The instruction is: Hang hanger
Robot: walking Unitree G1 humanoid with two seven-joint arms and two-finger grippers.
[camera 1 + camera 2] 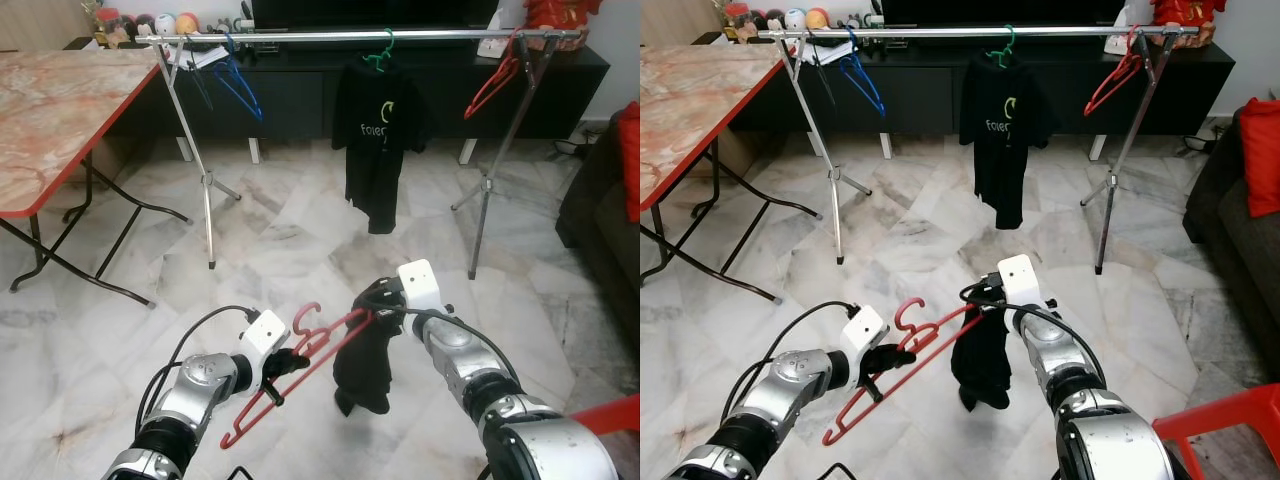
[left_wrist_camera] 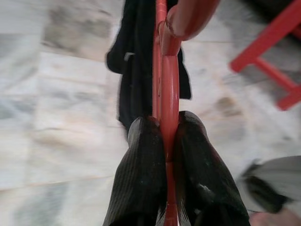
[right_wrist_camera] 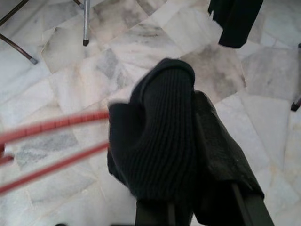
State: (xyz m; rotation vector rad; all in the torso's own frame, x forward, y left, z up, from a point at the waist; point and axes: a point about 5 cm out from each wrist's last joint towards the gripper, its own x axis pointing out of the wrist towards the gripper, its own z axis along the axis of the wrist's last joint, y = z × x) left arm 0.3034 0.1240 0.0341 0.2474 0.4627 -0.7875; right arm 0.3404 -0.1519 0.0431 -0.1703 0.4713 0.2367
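A red hanger (image 1: 318,345) is tilted low over the marble floor, hook end up. My left gripper (image 1: 290,362) is shut on its middle; in the left wrist view both fingers (image 2: 141,174) clamp the red bar (image 2: 169,94). A black garment (image 1: 362,368) droops from the hanger's right end. My right gripper (image 1: 380,300) is shut on the top of that garment, with cloth bunched against its fingers (image 3: 164,122) in the right wrist view. The steel clothes rail (image 1: 350,37) stands well ahead across the room.
On the rail hang a blue hanger (image 1: 235,85), a black T-shirt (image 1: 380,140) on a green hanger, and a red hanger (image 1: 495,85). A folding table (image 1: 50,120) stands at the left, a dark sofa (image 1: 605,210) at the right, a red stool (image 1: 610,418) near right.
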